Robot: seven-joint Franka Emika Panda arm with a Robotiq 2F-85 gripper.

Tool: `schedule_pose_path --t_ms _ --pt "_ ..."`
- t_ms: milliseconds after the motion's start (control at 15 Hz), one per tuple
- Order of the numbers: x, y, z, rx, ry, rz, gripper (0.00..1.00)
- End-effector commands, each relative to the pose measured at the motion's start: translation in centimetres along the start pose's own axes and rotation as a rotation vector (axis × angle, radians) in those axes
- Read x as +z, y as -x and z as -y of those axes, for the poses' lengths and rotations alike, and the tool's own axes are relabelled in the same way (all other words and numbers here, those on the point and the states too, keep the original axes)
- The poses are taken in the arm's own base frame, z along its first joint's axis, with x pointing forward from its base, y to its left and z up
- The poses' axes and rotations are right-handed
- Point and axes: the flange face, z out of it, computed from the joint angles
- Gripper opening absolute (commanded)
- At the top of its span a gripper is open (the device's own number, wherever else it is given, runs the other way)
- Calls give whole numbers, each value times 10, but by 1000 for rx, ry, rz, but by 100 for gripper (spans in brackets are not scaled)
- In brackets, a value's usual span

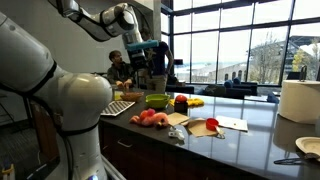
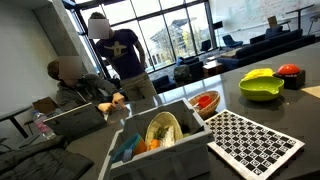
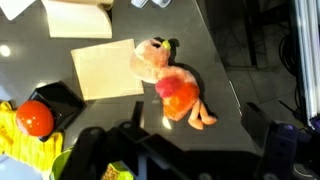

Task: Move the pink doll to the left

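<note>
Below the hand [image 3: 182, 145] — fingers spread wide, holding nothing — the pink doll [image 3: 175, 85] lies on the dark counter [image 3: 215, 50].

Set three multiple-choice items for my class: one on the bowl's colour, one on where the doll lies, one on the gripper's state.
1. The bowl is: A green; B blue; C white.
2. The doll lies: A in the bowl; B on the counter by the paper; C on the floor.
3. The gripper is: A shut on the doll; B open; C shut on the paper.
Answers: A, it shows green; B, it rests on the counter beside the paper; B, its fingers stand apart, empty.
</note>
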Motion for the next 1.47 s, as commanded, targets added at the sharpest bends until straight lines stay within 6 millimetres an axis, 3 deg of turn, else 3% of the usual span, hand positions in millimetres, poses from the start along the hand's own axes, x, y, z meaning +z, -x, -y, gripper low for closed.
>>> schedule_pose_path --t_ms 0,133,200,800,1200,1400 --pt "8 -12 7 -177 73 -54 100" --pt "11 -21 8 -279 88 -84 100" --pt "9 -17 6 -190 65 -61 100" --pt "11 -21 8 -262 77 -72 100" --pt "10 -26 -12 -401 56 -100 100" --pt "19 -30 -22 -504 49 -136 100"
